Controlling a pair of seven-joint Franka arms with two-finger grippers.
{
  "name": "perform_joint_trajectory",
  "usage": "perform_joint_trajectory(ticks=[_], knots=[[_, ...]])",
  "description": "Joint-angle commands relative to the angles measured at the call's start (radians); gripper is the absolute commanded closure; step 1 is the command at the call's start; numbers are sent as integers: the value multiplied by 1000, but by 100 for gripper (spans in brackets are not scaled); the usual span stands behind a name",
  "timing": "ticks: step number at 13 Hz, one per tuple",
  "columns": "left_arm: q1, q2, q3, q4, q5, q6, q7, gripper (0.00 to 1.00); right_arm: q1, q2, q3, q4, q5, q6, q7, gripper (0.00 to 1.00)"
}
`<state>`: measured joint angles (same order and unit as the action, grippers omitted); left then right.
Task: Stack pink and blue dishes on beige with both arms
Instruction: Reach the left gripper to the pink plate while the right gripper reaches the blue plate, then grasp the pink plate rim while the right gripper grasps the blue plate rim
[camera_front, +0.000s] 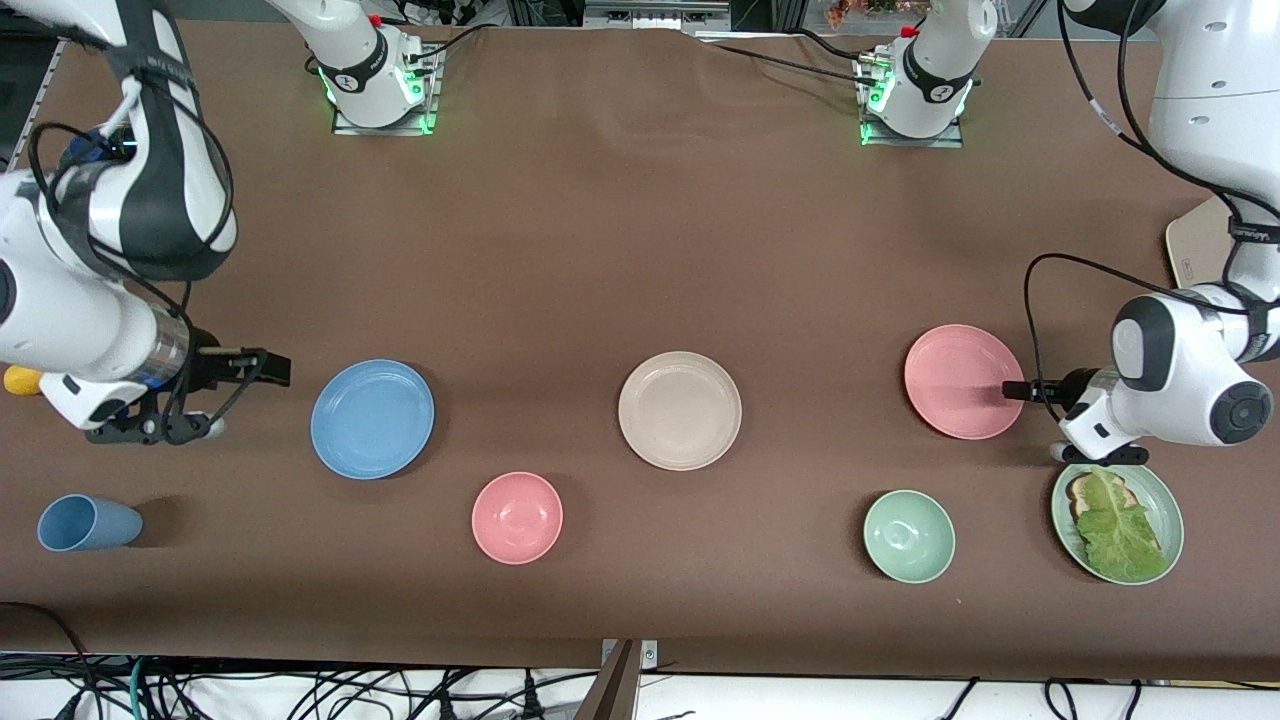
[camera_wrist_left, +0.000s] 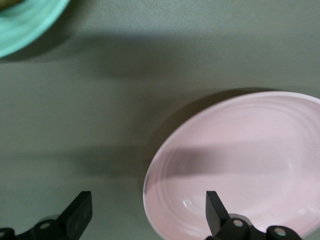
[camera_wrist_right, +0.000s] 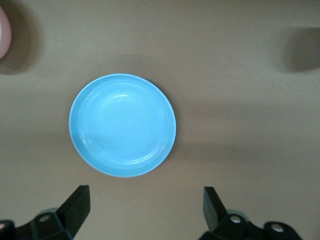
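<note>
I see the left pincer open over the pink plate's rim, the right pincer open just beside the blue plate; the beige plate lies between them on the worktop

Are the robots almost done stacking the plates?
Not yet, nothing is stacked. The beige plate is bare. The open left gripper is at the pink plate's rim; the open right gripper is beside the blue plate, not touching it. Both plates still need grabbing and stacking.
</note>
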<state>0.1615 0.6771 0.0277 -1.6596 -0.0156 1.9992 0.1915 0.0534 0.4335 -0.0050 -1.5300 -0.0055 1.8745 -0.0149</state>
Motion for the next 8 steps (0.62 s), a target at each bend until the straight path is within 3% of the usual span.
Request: perform_joint_trajectory(ticks=[1, 2, 3, 4, 8], knots=[[13, -27, -6, -106, 17, 111, 26, 4, -7, 36, 5, -7, 21, 31, -23, 0], [15, -25, -6, -120, 16, 130, 25, 35, -10, 42, 5, -16, 21, 34, -25, 0], [15, -25, -6, -118, 16, 127, 22, 80, -13, 48, 5, -34, 21, 61, -25, 0], [15, -25, -6, -117, 17, 125, 23, 100, -17, 47, 5, -71, 21, 110, -27, 0], [10, -25, -6, -109, 17, 115, 11, 100, -23, 95, 7, -261, 22, 450, -65, 0]])
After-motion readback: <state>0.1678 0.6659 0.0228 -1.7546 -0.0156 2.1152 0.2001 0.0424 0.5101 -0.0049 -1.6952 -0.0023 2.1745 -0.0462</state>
